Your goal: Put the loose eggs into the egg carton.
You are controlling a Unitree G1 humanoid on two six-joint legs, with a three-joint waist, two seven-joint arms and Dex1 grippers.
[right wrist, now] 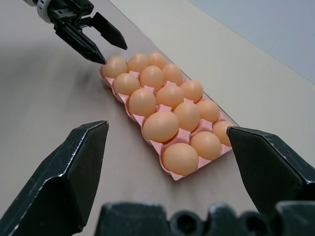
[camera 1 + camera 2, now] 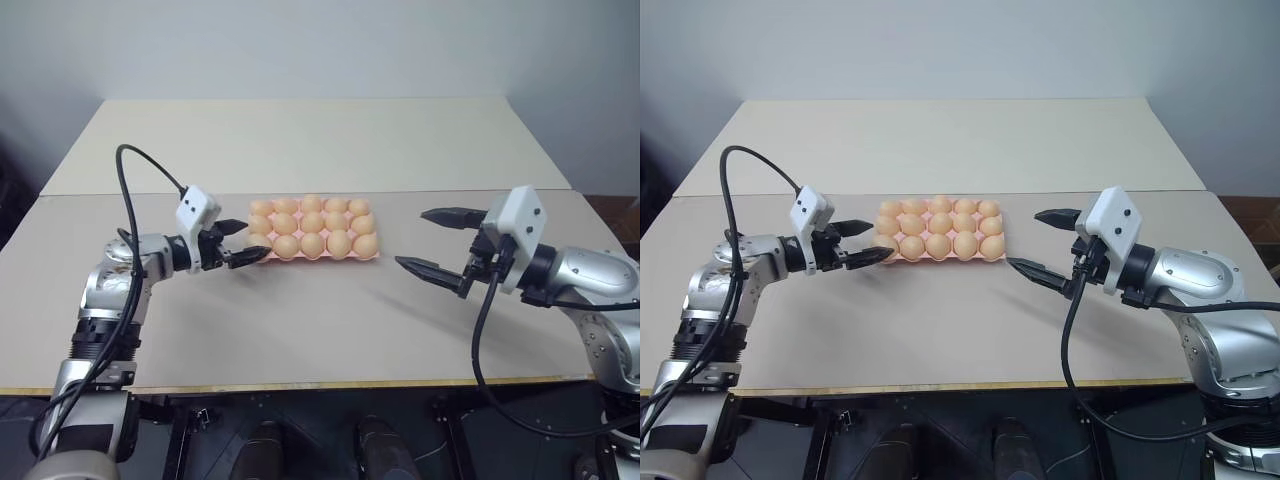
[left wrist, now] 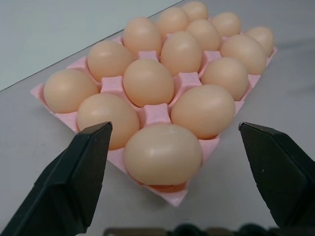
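Though spread wide and empty, left claw [image 2: 238, 243] sits just beside the egg carton [image 2: 372, 256], fingertips pointing at its near-left corner cup. Right claw [image 2: 432, 243] likewise fully open and empty, hovering well apart from the carton's opposite short end, so clearly the farther of the two.

Carton lying flat on the desk [image 2: 300, 330] between the two arms, long axis running left to right across the robot's front, short ends facing each claw. From the left wrist, corner egg [image 3: 163, 154] framed squarely between the black fingers [image 3: 74, 182], seated in its cup, touched by neither.

Count of eggs [image 1: 161, 126] in the carton: fifteen, three rows of five, every cup filled. Count of loose eggs on the desk: none to be seen anywhere around the carton. Count of cartons: one.

Judged from that, filling looks complete; nothing left to fetch. Any coming move probably a plain retreat of the left claw away from the corner, minding the lower finger close by the carton's rim.
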